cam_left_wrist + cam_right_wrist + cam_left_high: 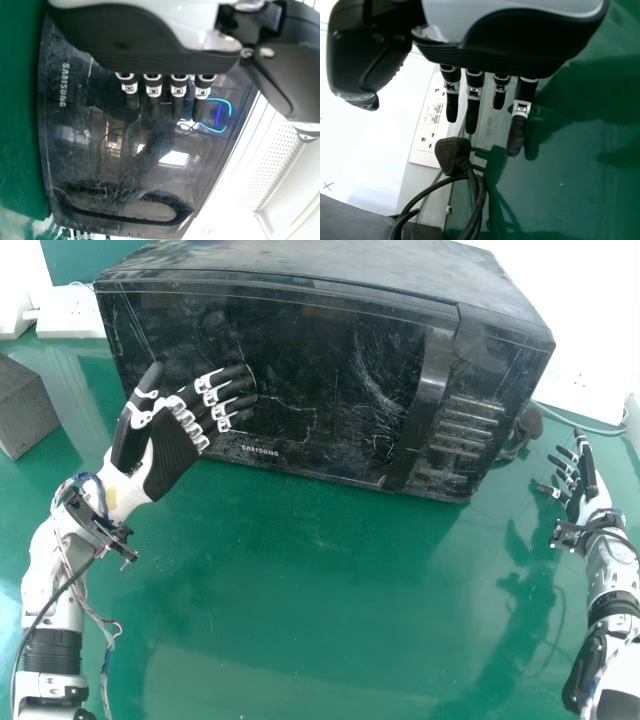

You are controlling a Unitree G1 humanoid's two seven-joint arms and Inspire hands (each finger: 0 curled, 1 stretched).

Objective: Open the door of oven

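A: Left hand (172,455) first. State?
B: Open wide. Fingers straight with slim gaps, thumb well apart. Holding nothing. It's at the left part of the oven door (310,370); contact or just short of it, can't tell.
A: Next, the oven (300,268)?
B: Far side of the green table (290,590), middle, upright, door facing near. Door looks closed.
A: Handling?
B: Body probably heavy, should mostly stay put, might skid a bit on the smooth top if yanked. Door likely stiff at the latch, then swings easily. Front glossy, scratched, so slippery; flat fingers would just slide. Window could be glass, so no knocks.
A: Where to take hold?
B: Handle (425,395), the upright bar at the door's right end. Hook fingers behind it, around mid-height, pull near, then swing left; hinge presumably on the left. Left hand is at the wrong end for pulling; it could brace there, but pressing on the door would fight the opening.
A: Last, right hand (588,487)?
B: Right of the oven, over the table, apart from the handle. Fingers straight, slightly spread, thumb held away, nothing in grasp. Plug (451,154) and cable (477,195) close by; could snag. Go round them.
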